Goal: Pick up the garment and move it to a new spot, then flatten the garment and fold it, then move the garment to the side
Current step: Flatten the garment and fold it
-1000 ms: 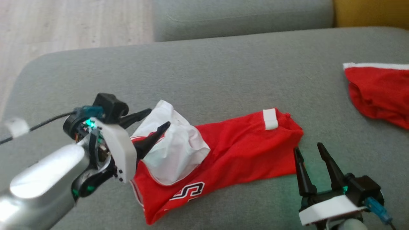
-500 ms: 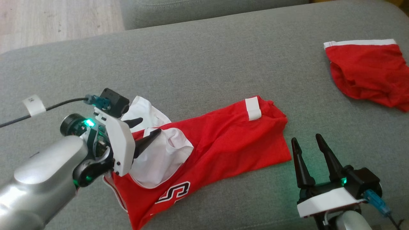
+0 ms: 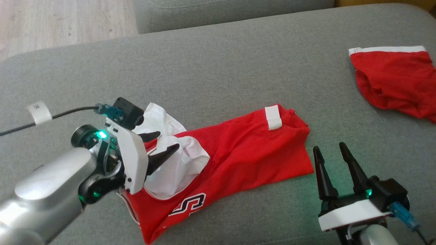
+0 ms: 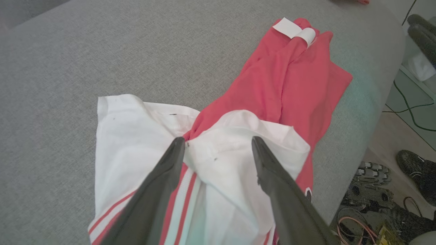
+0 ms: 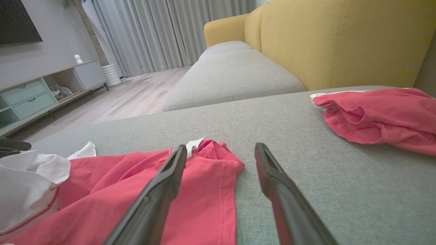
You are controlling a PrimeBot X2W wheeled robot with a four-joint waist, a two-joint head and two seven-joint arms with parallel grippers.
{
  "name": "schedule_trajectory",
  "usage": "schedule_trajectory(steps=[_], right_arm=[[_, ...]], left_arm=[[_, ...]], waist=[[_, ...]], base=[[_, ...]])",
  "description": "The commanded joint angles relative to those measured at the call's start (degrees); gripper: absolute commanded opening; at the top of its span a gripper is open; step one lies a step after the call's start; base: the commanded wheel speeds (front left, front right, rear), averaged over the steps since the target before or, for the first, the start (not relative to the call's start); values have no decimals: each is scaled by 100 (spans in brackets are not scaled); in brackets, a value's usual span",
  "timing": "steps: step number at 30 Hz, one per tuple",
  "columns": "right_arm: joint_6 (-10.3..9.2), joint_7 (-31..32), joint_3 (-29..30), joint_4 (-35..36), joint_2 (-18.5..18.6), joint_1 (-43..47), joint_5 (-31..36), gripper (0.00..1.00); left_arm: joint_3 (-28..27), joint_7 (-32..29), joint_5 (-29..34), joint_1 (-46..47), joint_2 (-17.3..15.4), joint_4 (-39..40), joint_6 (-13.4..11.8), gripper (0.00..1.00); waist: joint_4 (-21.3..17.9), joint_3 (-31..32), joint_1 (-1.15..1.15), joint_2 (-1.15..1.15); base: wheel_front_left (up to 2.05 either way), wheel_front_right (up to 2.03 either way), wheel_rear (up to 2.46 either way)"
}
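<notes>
The garment (image 3: 245, 160) is a red jersey with white trim and a white inner side, lying crumpled on the grey sofa cushion (image 3: 218, 75). My left gripper (image 3: 167, 141) is open over its white turned-out end. In the left wrist view the left gripper (image 4: 218, 140) has its fingers on either side of a white fold (image 4: 235, 136), not pinching it. My right gripper (image 3: 328, 147) stands open just off the garment's right edge, fingers up. In the right wrist view the right gripper (image 5: 220, 147) sits at the red hem (image 5: 218, 177), with nothing between its fingers.
A second red garment (image 3: 391, 78) with a white band lies at the cushion's far right, also visible in the right wrist view (image 5: 381, 115). A yellow sofa back (image 5: 340, 41) rises behind it. Wooden floor (image 3: 61, 23) lies beyond the far left edge.
The head camera has shifted, so the whole picture has moved. The white fold under my left gripper has sunk flatter. Both grippers stay open and the right one keeps its place.
</notes>
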State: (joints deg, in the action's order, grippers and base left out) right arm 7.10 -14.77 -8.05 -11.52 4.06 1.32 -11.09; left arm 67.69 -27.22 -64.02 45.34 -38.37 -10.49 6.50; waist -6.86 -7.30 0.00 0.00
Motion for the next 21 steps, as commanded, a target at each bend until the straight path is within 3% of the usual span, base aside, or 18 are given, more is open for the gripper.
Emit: schedule_trajectory(steps=[1, 16, 17, 18, 20, 21], right_arm=[[39, -23, -101, 178, -10, -144, 1, 100], [39, -23, -165, 165, -14, -136, 1, 100], [39, -23, -164, 162, -15, -135, -1, 100], [39, -23, -160, 160, -17, -132, -3, 100], [39, -23, -147, 160, -24, -127, -5, 100], [39, -23, -141, 161, -28, -125, -6, 100]], left_arm=[[-240, 31, 46, 189, -227, 139, -38, 100], [-164, 208, 131, 22, -173, 141, -157, 100], [-185, 245, 91, 17, -154, 157, -138, 96], [-207, 266, 31, 6, -136, 177, -119, 62], [-219, 307, -4, 17, -128, 242, -76, 24], [-230, 371, 16, 27, -125, 278, -60, 0]], waist=[[14, 1, 0, 0], [15, -14, 0, 0], [16, -10, 0, 0], [18, -6, 0, 0], [22, 3, 0, 0], [23, 9, 0, 0]], base=[[0, 0, 0], [0, 0, 0], [0, 0, 0], [0, 0, 0], [0, 0, 0], [0, 0, 0]])
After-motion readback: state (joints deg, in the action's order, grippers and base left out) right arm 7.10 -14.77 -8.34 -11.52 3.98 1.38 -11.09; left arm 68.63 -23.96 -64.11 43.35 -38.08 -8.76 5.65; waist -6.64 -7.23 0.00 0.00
